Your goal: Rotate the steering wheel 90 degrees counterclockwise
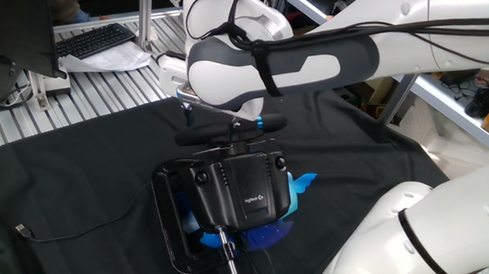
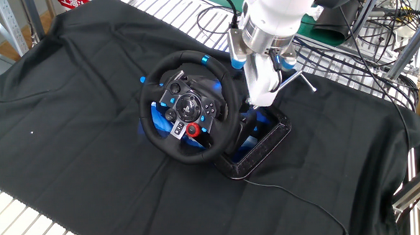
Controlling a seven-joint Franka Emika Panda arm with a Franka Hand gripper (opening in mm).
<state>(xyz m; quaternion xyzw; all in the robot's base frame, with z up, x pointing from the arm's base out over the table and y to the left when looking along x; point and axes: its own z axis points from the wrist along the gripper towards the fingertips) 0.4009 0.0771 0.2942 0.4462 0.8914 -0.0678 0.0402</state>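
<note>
The steering wheel [image 1: 220, 136] shows edge-on as a dark bar in one fixed view, with its bright-blue band [image 1: 259, 122] near the right end. In the other fixed view, the steering wheel [image 2: 152, 96] faces the camera, the blue band [image 2: 205, 59] sits on its far side, and a red knob [image 2: 193, 130] sits below the hub. My gripper [image 1: 211, 119] hangs just above the rim with its fingers apart and nothing between them. From the other side, the gripper [image 2: 261, 97] stands beside the rim's right edge, over the housing, apart from the wheel.
The boxy black housing [image 1: 245, 191] with a white logo sits behind the wheel, with a flat black frame [image 1: 169, 231] beside it. A thin cable [image 1: 75, 231] trails across the black cloth. A keyboard [image 1: 96, 40] lies on the metal bench, and cables [image 2: 219, 16] lie on the wire rack.
</note>
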